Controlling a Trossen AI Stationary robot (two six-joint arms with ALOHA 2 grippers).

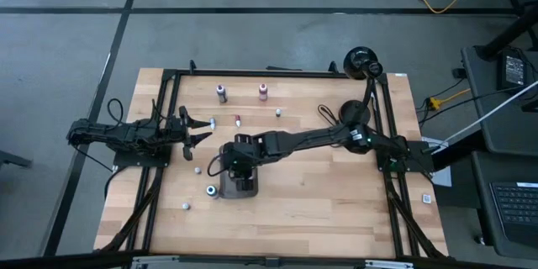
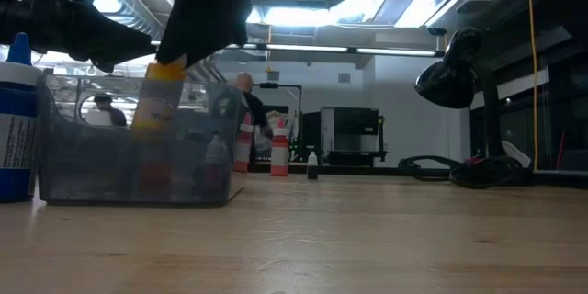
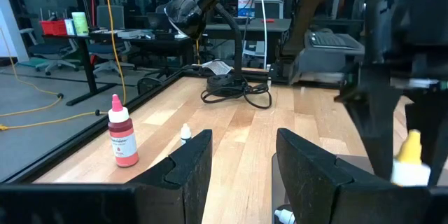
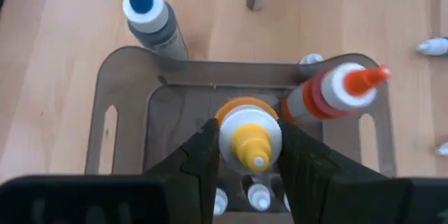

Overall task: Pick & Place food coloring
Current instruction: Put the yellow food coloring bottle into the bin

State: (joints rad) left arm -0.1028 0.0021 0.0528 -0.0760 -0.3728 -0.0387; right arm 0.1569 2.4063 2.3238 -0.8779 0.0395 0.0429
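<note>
counts you had on the table

you had two arms, one tray (image 1: 238, 187), one black lamp (image 1: 363, 60). two red-bodied bottles (image 1: 221, 92) stood at the far edge; about five tiny bottles lay loose; inside the tray you saw one yellow-capped bottle (image 4: 250, 138), one orange-capped bottle (image 4: 336, 91), some small ones.

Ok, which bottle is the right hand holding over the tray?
The yellow-capped bottle, pinched between the right hand's fingers above the tray. The orange-capped one leans beside it; the blue-capped one stands outside the rim.
</note>
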